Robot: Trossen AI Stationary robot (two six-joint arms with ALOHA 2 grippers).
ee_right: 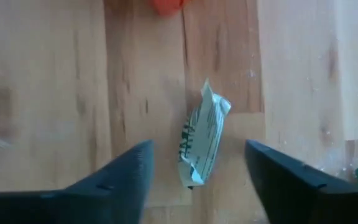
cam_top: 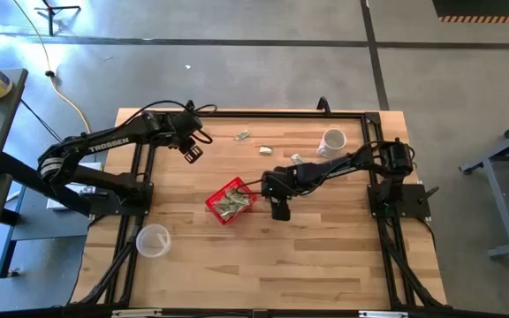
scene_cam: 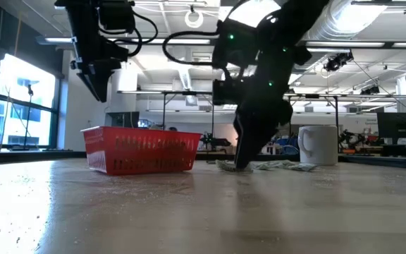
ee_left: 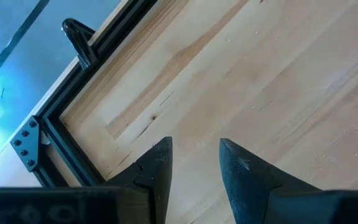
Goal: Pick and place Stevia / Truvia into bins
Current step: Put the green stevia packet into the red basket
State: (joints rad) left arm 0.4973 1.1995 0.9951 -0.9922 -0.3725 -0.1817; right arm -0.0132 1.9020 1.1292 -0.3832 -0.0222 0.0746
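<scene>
The red basket (cam_top: 212, 203) (scene_cam: 143, 152) stands mid-table with several pale green sachets (cam_top: 231, 205) in it. My right gripper (cam_top: 279, 210) (ee_right: 197, 149) is just to the basket's right, low over the table and open. One sachet (ee_right: 202, 140) lies on the wood between its fingers, apart from both. A corner of the basket (ee_right: 166, 5) shows just beyond it. My left gripper (cam_top: 193, 148) (ee_left: 196, 144) hangs open above the table's far left part, over bare wood with nothing between its fingers.
Loose sachets lie farther back on the table (cam_top: 242, 135), (cam_top: 265, 150), (cam_top: 296, 159). A white mug (cam_top: 332, 141) stands at the far right. A clear plastic cup (cam_top: 153, 240) stands near the front left. A black frame rail (ee_left: 73, 124) runs along the table's edge.
</scene>
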